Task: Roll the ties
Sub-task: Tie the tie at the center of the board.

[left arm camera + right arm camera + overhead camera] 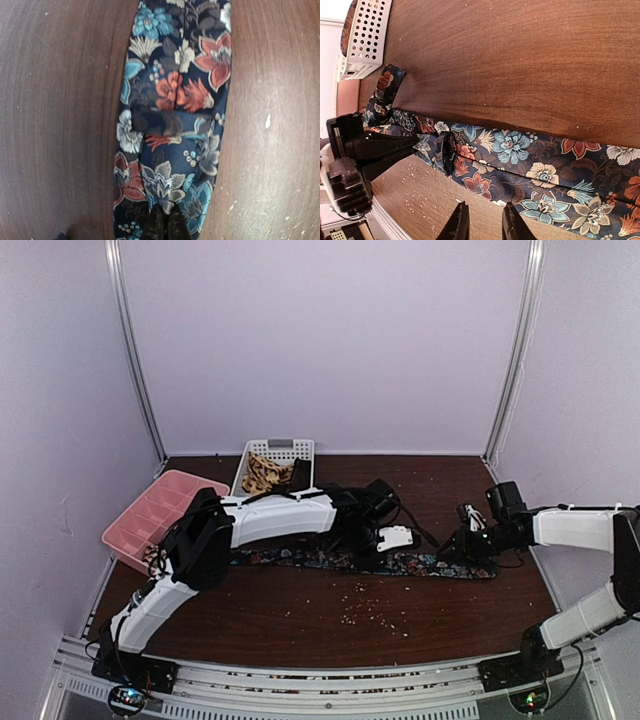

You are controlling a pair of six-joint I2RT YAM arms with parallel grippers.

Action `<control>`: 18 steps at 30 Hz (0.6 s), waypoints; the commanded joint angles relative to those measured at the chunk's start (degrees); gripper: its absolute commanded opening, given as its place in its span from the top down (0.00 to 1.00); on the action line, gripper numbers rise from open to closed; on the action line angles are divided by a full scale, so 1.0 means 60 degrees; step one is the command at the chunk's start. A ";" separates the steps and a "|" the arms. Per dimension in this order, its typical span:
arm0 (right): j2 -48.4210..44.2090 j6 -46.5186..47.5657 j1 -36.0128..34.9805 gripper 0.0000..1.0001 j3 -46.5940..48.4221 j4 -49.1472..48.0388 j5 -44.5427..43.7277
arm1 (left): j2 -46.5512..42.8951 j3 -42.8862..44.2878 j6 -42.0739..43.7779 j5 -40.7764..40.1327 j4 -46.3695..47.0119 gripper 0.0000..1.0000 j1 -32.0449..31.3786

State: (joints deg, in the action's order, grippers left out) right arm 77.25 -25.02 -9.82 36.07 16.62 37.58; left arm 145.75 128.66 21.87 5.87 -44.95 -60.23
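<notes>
Your left gripper [162, 222], jaws together on the floral tie [400, 564], reaches low across the brown table [300, 620]; your right gripper [482, 222], slightly apart, hovers above the tie's right end

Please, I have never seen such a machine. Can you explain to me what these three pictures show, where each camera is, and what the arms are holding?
These are two robot arms bolted at the near edge of a brown table. The wide picture comes from a fixed camera above and behind them. The other two come from small cameras on each wrist, looking along the fingers. A long floral tie lies flat across the table. The left gripper is shut, pinching the tie. The right gripper hangs slightly open near the tie's edge; I cannot tell if it touches. At the back stand a white basket holding more fabric and a pink tray.
</notes>
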 commanded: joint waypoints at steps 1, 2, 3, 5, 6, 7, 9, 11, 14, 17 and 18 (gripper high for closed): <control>0.0228 -0.0143 0.0063 0.76 -0.0106 -0.0297 0.0090 | 0.0212 0.0527 -0.0389 0.0571 0.0203 1.00 -0.0011; 0.0272 -0.0171 0.0056 0.77 -0.0089 -0.0343 0.0104 | 0.0226 0.0529 -0.0412 0.0636 0.0276 1.00 -0.0013; 0.0307 -0.0187 0.0056 0.77 -0.0083 -0.0352 0.0119 | 0.0236 0.0529 -0.0445 0.0678 0.0335 1.00 -0.0013; 0.0349 -0.0198 0.0055 0.77 -0.0044 -0.0367 0.0126 | 0.0257 0.0529 -0.0464 0.0777 0.0399 1.00 -0.0013; 0.0359 -0.0194 0.0055 0.77 -0.0035 -0.0368 0.0131 | 0.0282 0.0527 -0.0458 0.0834 0.0425 1.00 -0.0011; 0.0380 -0.0196 0.0063 0.77 -0.0021 -0.0355 0.0135 | 0.0318 0.0529 -0.0452 0.0874 0.0438 1.00 -0.0018; 0.0407 -0.0183 0.0056 0.77 0.0004 -0.0339 0.0152 | 0.0402 0.0574 -0.0451 0.0915 0.0452 1.00 -0.0011; 0.0411 -0.0181 0.0055 0.76 0.0007 -0.0344 0.0152 | 0.0506 0.0663 -0.0476 0.0948 0.0456 1.00 -0.0011; 0.0517 -0.0268 0.0030 0.76 -0.0035 -0.0459 0.0179 | 0.0566 0.0722 -0.0567 0.1033 0.0593 1.00 -0.0011; 0.0724 -0.0409 -0.0077 0.76 -0.0043 -0.0670 0.0256 | 0.0566 0.0709 -0.0726 0.1042 0.0900 1.00 -0.0013; 0.0807 -0.0453 -0.0113 0.77 -0.0048 -0.0745 0.0279 | 0.0566 0.0685 -0.0801 0.0999 0.1019 1.00 -0.0011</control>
State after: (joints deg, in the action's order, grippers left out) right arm 80.29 -26.33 -9.89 36.05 14.66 37.98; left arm 148.35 131.07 19.00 10.76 -43.00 -60.20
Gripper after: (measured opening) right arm 0.238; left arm 0.028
